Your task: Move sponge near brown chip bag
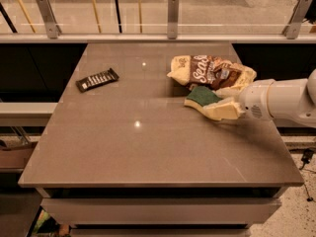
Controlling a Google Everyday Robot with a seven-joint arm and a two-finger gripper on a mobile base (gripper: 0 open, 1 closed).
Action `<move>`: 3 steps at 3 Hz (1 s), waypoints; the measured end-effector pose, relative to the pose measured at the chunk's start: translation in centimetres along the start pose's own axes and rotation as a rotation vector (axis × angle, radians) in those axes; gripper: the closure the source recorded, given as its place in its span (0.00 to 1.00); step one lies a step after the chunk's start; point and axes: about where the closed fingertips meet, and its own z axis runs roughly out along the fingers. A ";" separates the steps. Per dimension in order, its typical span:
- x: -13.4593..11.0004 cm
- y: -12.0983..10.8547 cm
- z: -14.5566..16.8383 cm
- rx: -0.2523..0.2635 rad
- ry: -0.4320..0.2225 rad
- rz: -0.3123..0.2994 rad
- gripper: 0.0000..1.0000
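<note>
The sponge [201,96], dark green on top with pale yellow foam below, lies on the table's right side, just in front of the brown chip bag [210,71]. The bag is wrinkly, brown with cream ends and white lettering, and lies flat. The sponge's far edge is close to or touching the bag. My gripper [213,102] reaches in from the right edge on a white arm. Its cream fingers [223,110] sit on either side of the sponge's right end and are starting to open, low over the tabletop.
A thin dark wrapped bar [97,79] lies at the back left of the grey-brown table [138,147]. A glass railing with metal posts [172,14] runs behind the table. The table's right edge is under my arm.
</note>
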 end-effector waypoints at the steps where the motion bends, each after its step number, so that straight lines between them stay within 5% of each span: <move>1: -0.2 0.1 0.1 -0.002 -0.001 -0.003 0.59; 3: -0.6 0.4 0.2 -0.006 -0.003 -0.010 0.13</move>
